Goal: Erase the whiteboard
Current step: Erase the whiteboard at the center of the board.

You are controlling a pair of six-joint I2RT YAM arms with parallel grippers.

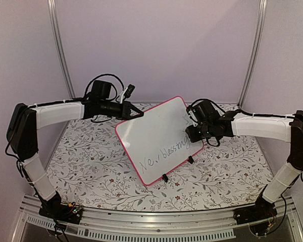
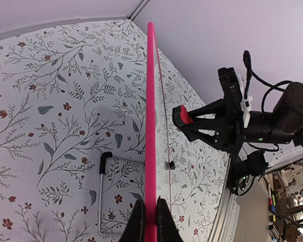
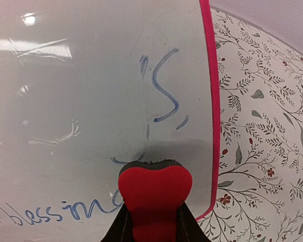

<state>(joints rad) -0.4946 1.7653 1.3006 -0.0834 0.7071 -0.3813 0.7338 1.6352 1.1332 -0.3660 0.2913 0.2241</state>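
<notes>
we steady the whiteboard (image 1: pixel 159 138), tilted between our arms, left gripper (image 2: pixel 150 214) pinching its pink rim; right gripper (image 3: pixel 155 223), clamped on a red eraser (image 3: pixel 155 186), meets its right side; the handwriting along its lower edge looks largely unerased

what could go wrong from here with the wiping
1. The left gripper pinches the whiteboard by one rim only; a push from the red eraser could twist or slip it.
2. The red eraser in the right gripper sits close to the pink rim and might slide off.
3. The handwriting is unwiped and may get missed.
</notes>
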